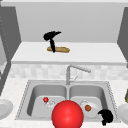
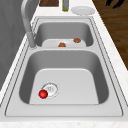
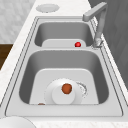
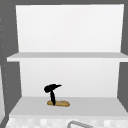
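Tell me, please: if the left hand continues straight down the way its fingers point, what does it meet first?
Most likely the bread loaf. The left hand hangs above the shelf, fingers pointing down and already reaching the loaf's left end; actual contact is hard to judge.

Kitchen, simulated render. Double-basin steel sink (image 1: 30, 87) set in a pale speckled counter (image 1: 12, 87), swivel faucet (image 1: 72, 71) on the divider, tiled backsplash (image 1: 37, 71) behind. White plate (image 3: 63, 93) in the right basin, more plates (image 2: 83, 10) on the counter at both ends. Open wall shelves (image 4: 65, 56) above, a bread loaf (image 4: 58, 103) on the lower one. Wood floor (image 2: 115, 27) alongside.
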Controlling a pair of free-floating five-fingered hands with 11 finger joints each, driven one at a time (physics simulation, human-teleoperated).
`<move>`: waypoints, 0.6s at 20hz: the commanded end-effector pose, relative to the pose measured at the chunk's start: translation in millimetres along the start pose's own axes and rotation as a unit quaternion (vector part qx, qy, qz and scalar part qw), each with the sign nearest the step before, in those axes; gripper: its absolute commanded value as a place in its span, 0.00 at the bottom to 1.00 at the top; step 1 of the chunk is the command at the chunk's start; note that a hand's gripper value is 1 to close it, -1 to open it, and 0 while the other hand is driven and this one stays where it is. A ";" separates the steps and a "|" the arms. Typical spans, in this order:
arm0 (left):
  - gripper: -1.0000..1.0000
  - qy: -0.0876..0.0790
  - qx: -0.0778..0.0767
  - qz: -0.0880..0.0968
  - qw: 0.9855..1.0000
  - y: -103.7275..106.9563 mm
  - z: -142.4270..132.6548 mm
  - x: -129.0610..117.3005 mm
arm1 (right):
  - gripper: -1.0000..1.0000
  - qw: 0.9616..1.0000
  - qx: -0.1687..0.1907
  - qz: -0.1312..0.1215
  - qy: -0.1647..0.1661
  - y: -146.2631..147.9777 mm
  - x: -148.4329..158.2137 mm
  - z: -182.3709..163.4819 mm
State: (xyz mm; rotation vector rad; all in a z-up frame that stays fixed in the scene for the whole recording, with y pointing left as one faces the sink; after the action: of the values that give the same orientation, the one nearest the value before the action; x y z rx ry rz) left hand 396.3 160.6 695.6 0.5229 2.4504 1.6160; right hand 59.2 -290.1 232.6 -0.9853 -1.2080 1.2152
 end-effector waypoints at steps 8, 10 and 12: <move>0.00 0.029 -0.059 0.016 0.998 -5.9 -14.3 57.3 | 0.50 1.000 0.000 0.000 0.000 0.0 0.0 0.0; 0.00 0.030 -0.068 0.018 0.997 -9.3 -16.4 69.6 | 0.50 1.000 0.000 0.000 0.000 0.0 0.0 0.0; 0.00 0.033 -0.077 0.022 0.996 -12.1 -18.5 81.0 | 0.50 1.000 0.000 0.000 0.000 0.0 0.0 0.0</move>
State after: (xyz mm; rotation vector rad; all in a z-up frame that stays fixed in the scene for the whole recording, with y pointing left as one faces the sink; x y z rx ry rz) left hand 329.4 168.3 698.8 0.5281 2.4007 1.7225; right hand 59.2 -290.1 232.6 -0.9853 -1.2080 1.2152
